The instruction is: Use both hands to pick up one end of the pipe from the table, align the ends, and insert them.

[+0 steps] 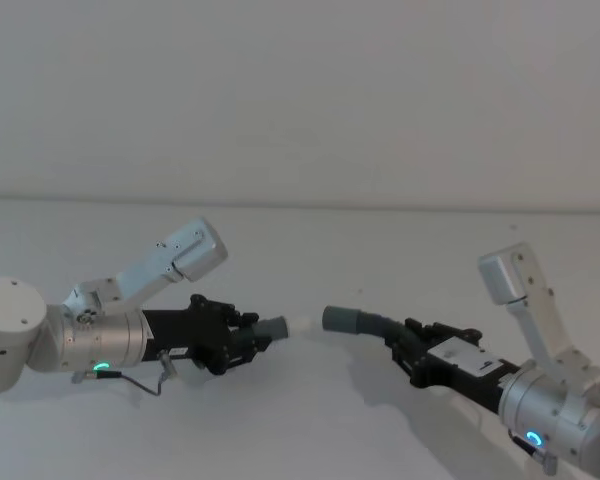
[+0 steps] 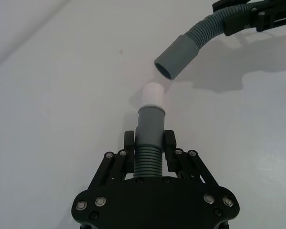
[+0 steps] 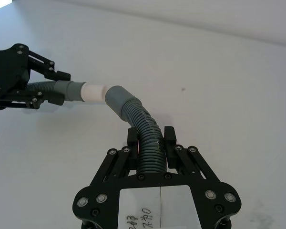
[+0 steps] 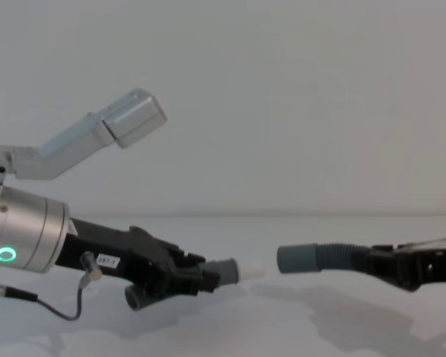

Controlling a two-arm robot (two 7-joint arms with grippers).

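Note:
My left gripper (image 1: 242, 336) is shut on the ribbed part of one pipe piece (image 2: 148, 160). That piece's grey cuff (image 2: 150, 121) and whitish tip (image 2: 153, 93) point right. My right gripper (image 1: 408, 347) is shut on the other curved pipe piece (image 3: 145, 131), whose wider grey cuff (image 1: 344, 320) points left with its open mouth (image 2: 163, 70) facing the tip. The two ends sit a small gap apart, slightly off line, not inserted. Both pieces hang just above the white table (image 1: 300, 430), casting shadows on it. In the chest view the tip (image 4: 251, 269) and the cuff (image 4: 297, 259) face each other at nearly the same height.
A pale wall (image 1: 300, 90) rises behind the table's far edge. The left arm's silver wrist with a green ring (image 4: 6, 255) sits low on the left, and the right arm's wrist (image 1: 555, 410) sits low on the right.

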